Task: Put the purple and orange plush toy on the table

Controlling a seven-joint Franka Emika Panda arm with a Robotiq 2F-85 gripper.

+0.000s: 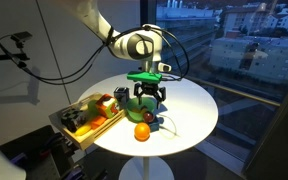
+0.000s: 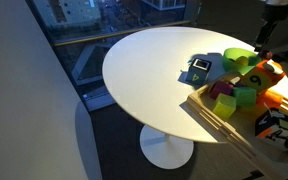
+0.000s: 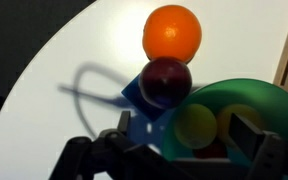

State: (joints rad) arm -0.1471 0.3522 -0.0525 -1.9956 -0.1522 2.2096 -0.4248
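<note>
In the wrist view a dark purple lump with a reddish sheen, a smooth plum-like ball, lies on a dark blue block (image 3: 142, 98). It is between the plain orange ball (image 3: 172, 32) and the green bowl (image 3: 246, 100), all on the round white table (image 3: 44, 100). My gripper (image 3: 184, 128) is open and empty. It hangs over the bowl's near rim, above a yellow ball (image 3: 196, 125). A dark red patch low in the bowl is too blurred to name. In an exterior view the gripper (image 1: 147, 97) is just above the bowl (image 1: 136, 106).
A wooden tray (image 1: 72, 128) with several colourful toys overhangs the table edge; it also shows in an exterior view (image 2: 216, 112). The orange ball (image 1: 142, 131) sits near the table's edge. The blue block (image 2: 198, 68) and the bowl (image 2: 238, 57) stand by the tray.
</note>
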